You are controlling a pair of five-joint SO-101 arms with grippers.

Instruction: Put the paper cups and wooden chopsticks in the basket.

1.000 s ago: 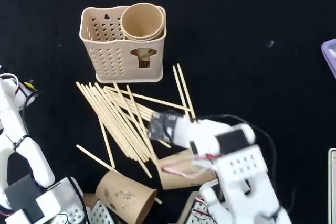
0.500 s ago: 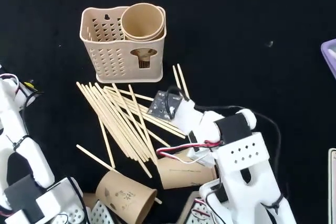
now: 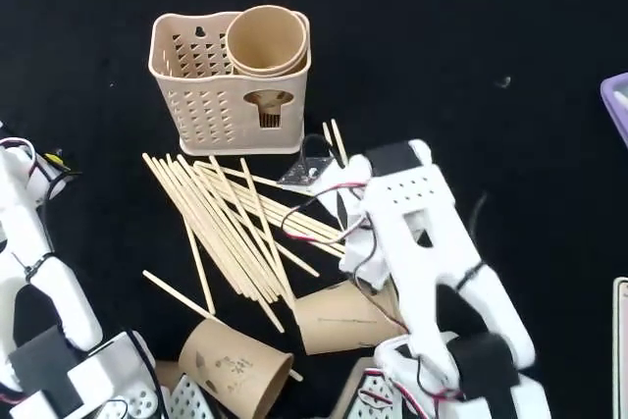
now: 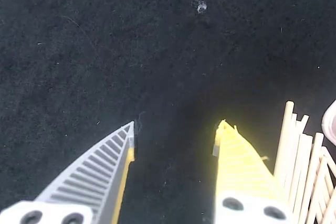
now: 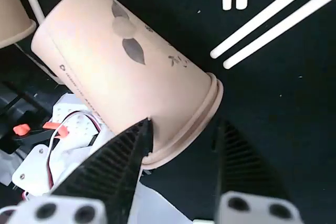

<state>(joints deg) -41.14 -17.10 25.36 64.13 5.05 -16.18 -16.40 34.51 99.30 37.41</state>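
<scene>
Now, right gripper parted around rim of lying paper cup, left gripper spread wide above black table, basket upper left, chopsticks fanned just below it.

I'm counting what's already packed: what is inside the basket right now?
Nested paper cups stand mouths up in the basket's right part. The visible chopsticks lie outside it. Cups below the top one are covered, so their number is unclear; the basket's floor is hidden too.
</scene>
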